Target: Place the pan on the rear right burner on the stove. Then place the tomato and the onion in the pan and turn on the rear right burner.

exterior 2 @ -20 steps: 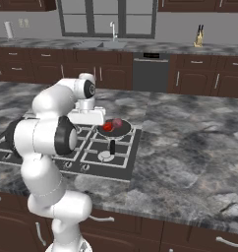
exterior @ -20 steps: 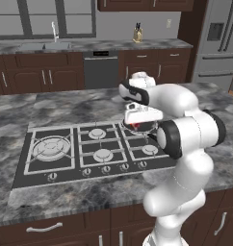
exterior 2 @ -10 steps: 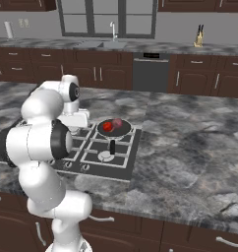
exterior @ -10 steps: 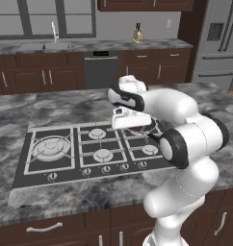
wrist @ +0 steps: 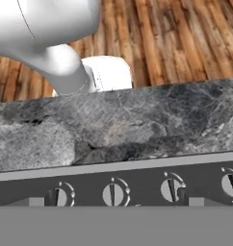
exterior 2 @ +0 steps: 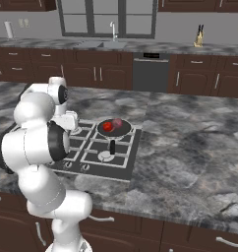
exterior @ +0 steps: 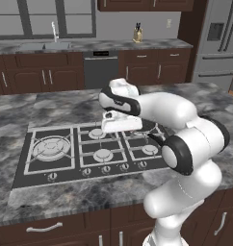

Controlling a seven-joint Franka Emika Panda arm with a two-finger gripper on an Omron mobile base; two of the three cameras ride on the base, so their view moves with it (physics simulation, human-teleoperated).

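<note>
Two of three steps look done: pan [exterior 2: 114,130] at centre frame on the stove [exterior 2: 122,162] holds tomato [exterior 2: 107,126] and onion [exterior 2: 117,122]; gripper [exterior: 119,130], jaws apart and empty, must next descend to the knobs [wrist: 114,194].

Stove [exterior: 22,166] matt steel-grey metal; counter [exterior 2: 190,162] polished veined stone; floor [wrist: 176,38] wood planks

A rendered home kitchen. A grey marbled stone island counter [exterior: 51,197] at mid-frame carries a flat steel-grey five-burner gas cooktop [exterior: 89,151]. Along the top of the frame run dark brown wooden cabinets [exterior: 152,69], a sink with a tall silver faucet [exterior: 53,31], a dark dishwasher [exterior: 100,69] and, upper right, a stainless-steel refrigerator [exterior: 217,43].
</note>
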